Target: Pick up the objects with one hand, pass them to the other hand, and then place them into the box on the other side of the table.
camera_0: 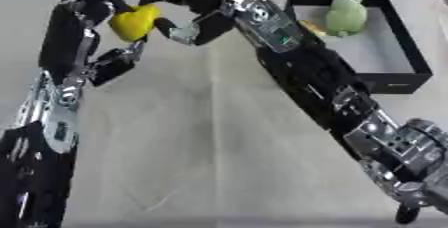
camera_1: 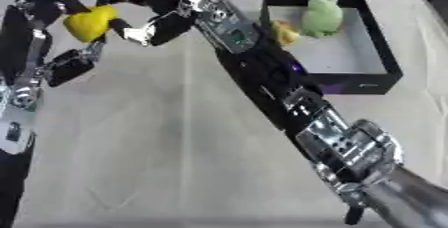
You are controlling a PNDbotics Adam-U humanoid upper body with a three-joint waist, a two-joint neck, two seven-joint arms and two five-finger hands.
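Observation:
A yellow rounded object (camera_0: 133,22) is held above the far left of the table. My left hand (camera_0: 85,7) is curled round it from the left, with the thumb (camera_0: 118,61) below. My right arm crosses the table from the lower right. Its hand (camera_0: 203,24) sits against the object's right side, fingers spread above and beside it without closing on it. The black box (camera_0: 411,47) with a white floor stands at the far right. In it are a light green toy (camera_0: 346,16) and a small yellow-orange thing (camera_1: 284,32).
The table is covered with a beige cloth (camera_0: 192,142). My right forearm (camera_0: 350,102) lies diagonally over the middle of the table, right in front of the box's near left corner. Dark shapes line the far edge.

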